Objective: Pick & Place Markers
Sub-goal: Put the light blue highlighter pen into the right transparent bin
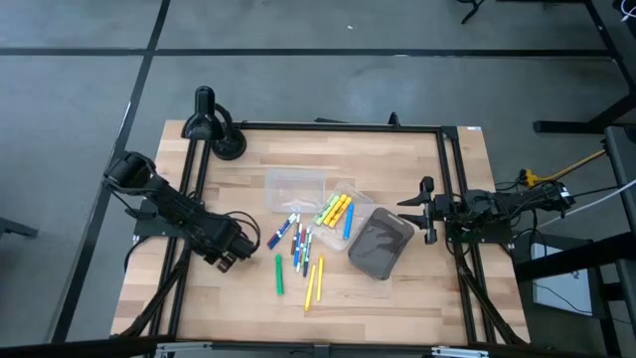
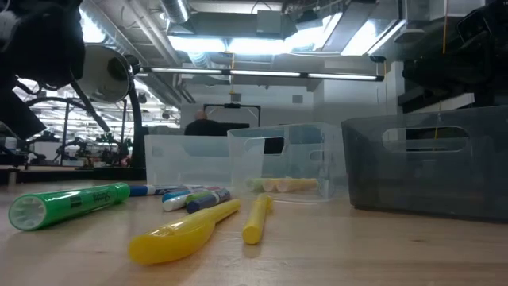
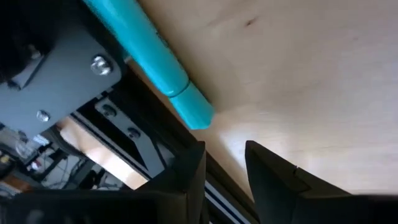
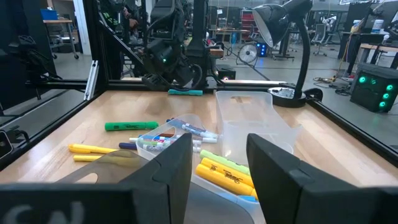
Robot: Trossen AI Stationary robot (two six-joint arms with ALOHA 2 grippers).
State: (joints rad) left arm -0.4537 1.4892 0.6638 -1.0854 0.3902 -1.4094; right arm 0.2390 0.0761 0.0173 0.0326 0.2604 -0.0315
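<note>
**Desk:** What is closest to the table-level camera?

**Me:** A yellow marker lying flat with its end toward the lens. Just beside it I see another yellow marker and a green one. Right behind those is a loose heap of markers (image 1: 296,239), mostly blue and red. All of them lie on the wooden table (image 1: 397,308).

**Desk:** And past the heap?

**Me:** An angled clear tray (image 1: 360,202) holding yellow, green and blue markers. A second clear tray (image 1: 295,187) sits just behind it. I cannot tell whether the two touch. The dark grey bin (image 1: 381,244) is right beside the angled tray, on my right arm's side.

**Desk:** Where are your arms?

**Me:** My left gripper (image 3: 225,149) is low over the table's left side, next to the black frame rail (image 3: 155,146). Its fingers are parted by a narrow gap with nothing between them. A teal marker (image 3: 155,59) lies on the wood just beyond the fingertips, alongside that rail. My right gripper (image 4: 219,140) hovers at the table's right edge, facing the trays. Its jaws are partly open and hold nothing.

**Desk:** Anything farther back?

**Me:** A black desk lamp (image 1: 214,124) at the far left corner of the table. In the room beyond, I can see a person (image 2: 205,123) from behind.
</note>
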